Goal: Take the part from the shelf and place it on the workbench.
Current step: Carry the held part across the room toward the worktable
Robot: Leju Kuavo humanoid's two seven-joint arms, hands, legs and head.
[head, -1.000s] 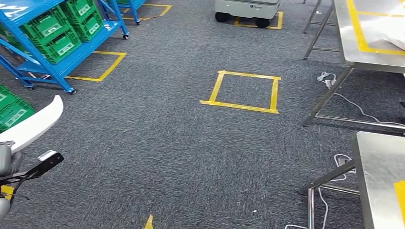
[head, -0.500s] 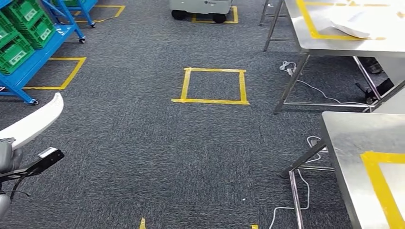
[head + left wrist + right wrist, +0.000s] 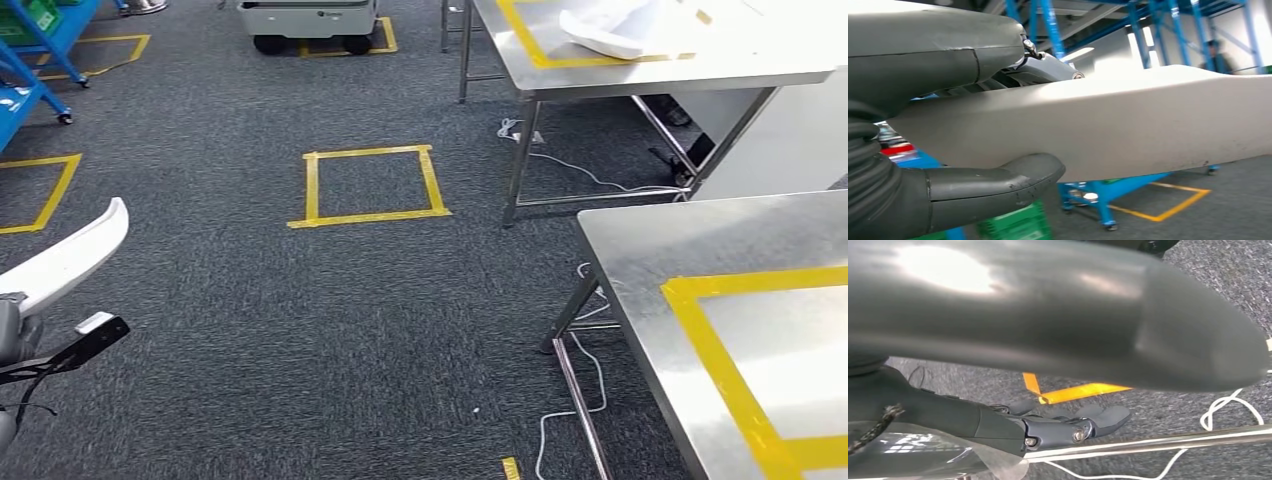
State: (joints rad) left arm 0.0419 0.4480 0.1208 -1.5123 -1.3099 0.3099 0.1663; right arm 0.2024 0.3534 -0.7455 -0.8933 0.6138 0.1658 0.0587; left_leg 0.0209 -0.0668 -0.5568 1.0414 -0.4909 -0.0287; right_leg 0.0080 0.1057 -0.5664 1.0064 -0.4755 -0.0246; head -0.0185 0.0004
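Observation:
The part is a long, curved white panel, and my left hand grips its near end at the left edge of the head view. Seen from the left wrist, the thumb and fingers of that hand clamp the white panel from both sides. The steel workbench stands at the right, with a yellow tape outline on its top. My right hand hangs over the carpet with its fingers stretched out, holding nothing.
A second steel table behind it carries a white part. A yellow tape square marks the carpet ahead. A white wheeled cart stands at the back, blue shelving at far left. Cables trail under the workbench.
The camera has turned to the right: shelves and floor square slid left, and the workbench now takes up the right side. The white panel stays in my left hand.

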